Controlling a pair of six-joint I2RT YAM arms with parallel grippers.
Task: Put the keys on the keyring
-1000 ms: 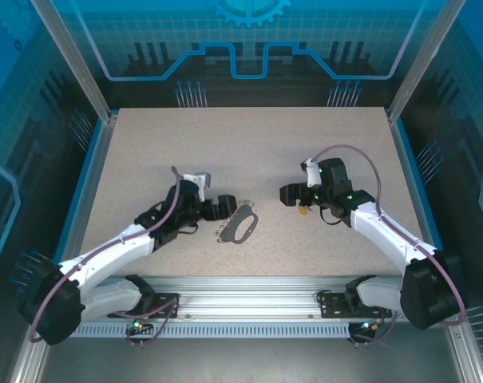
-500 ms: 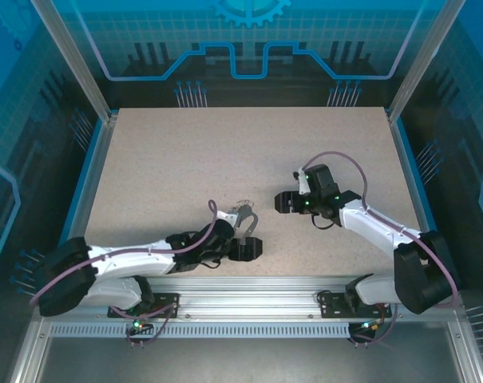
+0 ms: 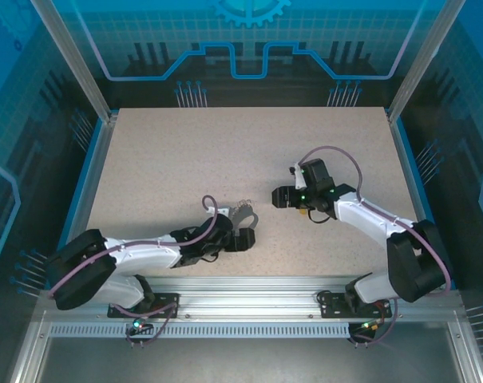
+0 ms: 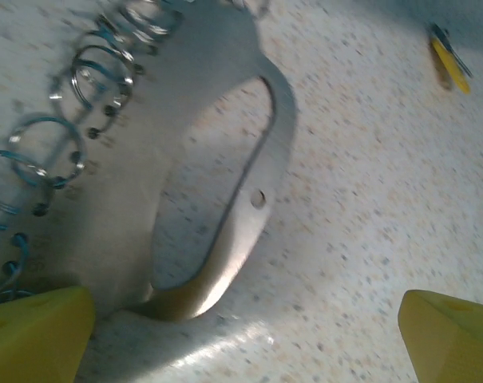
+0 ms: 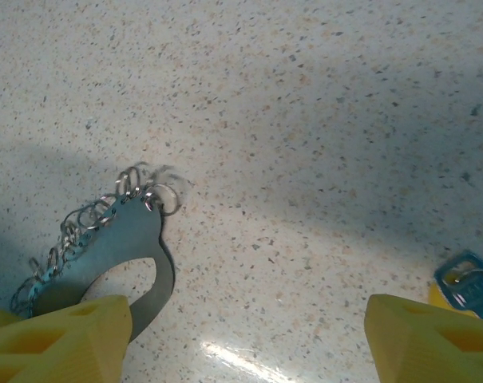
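Hovering wide open over the keyring [image 4: 209, 56], the left gripper [image 4: 245, 335] could skid it by closing off-centre. The right gripper [image 5: 245, 339], fingers wide and empty, may knock away the key [image 5: 465, 283] at four o'clock.

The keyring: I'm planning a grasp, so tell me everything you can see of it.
The flat, grey, metal-looking oval keyring has a large oval cutout, a small hole in its band and silvery wire rings along one edge. It lies flat on the speckled table, beside the left gripper; touching or not, unclear.
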